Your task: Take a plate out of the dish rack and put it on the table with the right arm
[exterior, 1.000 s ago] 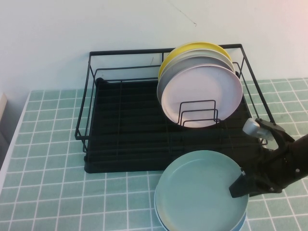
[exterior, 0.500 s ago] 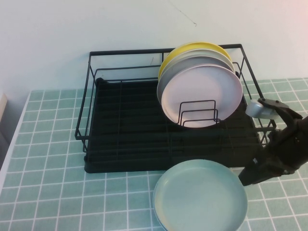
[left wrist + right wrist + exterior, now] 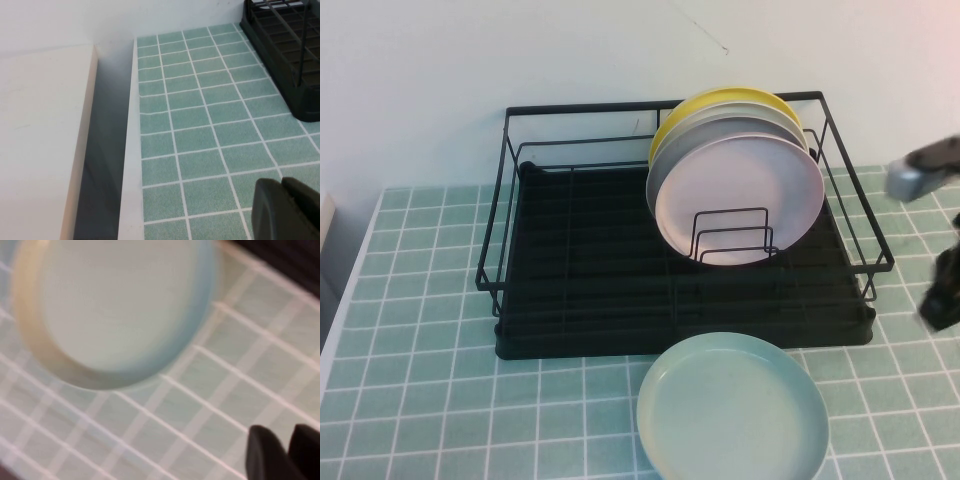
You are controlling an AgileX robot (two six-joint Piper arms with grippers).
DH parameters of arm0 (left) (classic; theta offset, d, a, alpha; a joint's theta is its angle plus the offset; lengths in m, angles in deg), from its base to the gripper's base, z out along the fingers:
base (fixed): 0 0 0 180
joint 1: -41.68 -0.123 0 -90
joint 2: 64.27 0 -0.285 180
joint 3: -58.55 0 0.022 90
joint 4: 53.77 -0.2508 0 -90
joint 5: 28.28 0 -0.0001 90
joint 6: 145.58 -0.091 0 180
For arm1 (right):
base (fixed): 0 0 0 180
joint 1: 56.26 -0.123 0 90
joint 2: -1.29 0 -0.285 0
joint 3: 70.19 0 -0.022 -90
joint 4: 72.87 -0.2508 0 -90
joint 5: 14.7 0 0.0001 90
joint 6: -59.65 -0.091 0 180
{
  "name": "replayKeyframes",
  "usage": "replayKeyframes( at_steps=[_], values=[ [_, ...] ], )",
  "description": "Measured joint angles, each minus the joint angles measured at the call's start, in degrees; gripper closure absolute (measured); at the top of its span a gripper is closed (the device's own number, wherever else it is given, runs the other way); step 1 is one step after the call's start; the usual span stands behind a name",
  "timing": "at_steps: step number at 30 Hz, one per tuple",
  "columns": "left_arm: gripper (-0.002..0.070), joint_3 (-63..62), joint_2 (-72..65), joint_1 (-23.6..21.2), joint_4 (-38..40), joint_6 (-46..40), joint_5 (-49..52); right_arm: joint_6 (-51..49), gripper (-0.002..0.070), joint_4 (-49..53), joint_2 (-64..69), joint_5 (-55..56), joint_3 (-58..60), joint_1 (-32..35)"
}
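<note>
The pale mint-green plate (image 3: 732,408) lies flat on the tiled table (image 3: 420,350), just in front of the black dish rack (image 3: 510,250). It fills much of the right wrist view (image 3: 115,305), where a bluish edge shows along one side. The right arm (image 3: 940,295) is at the far right edge, off the plate and raised. My right gripper (image 3: 289,440) is empty, its fingertips a narrow gap apart over bare tiles. My left gripper (image 3: 281,185) is shut and empty above the table's left part, out of the high view.
A pale pink plate (image 3: 740,195), a grey one and a yellow one (image 3: 720,100) stand upright in the rack's right half. The rack's corner shows in the left wrist view (image 3: 295,60). The table's left edge (image 3: 131,150) drops off beside a cream board.
My right gripper let go of the mint-green plate, which now lies flat. The right arm drew back to the right and up, away from the plate.
</note>
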Motion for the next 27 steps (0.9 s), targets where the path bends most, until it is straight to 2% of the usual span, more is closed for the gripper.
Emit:
replayKeyframes(
  at_steps=[2, 4, 9, 13, 17, 27],
  values=[
    [0.0678, 0.0, 0.0, 0.0, 0.0, 0.0, 0.0, -2.7, 0.0613, 7.5, -3.3, -1.9, -2.7, 0.0],
    [0.0678, 0.0, 0.0, 0.0, 0.0, 0.0, 0.0, -5.5, 0.065, 14.8, -7.0, -2.6, -5.0, 0.0],
    [0.0678, 0.0, 0.0, 0.0, 0.0, 0.0, 0.0, -7.9, 0.0674, 27.9, -18.7, -1.8, -6.0, 0.0],
    [0.0678, 0.0, 0.0, 0.0, 0.0, 0.0, 0.0, -8.1, 0.0678, 29.5, -27.6, 1.9, -5.1, 0.0],
    [0.0678, 0.0, 0.0, 0.0, 0.0, 0.0, 0.0, -8.9, 0.0678, 29.6, -37.0, 5.7, 0.9, 0.0],
    [0.0678, 0.0, 0.0, 0.0, 0.0, 0.0, 0.0, -15.8, 0.0678, 24.5, -63.0, 22.8, 30.4, 0.0]
  ],
)
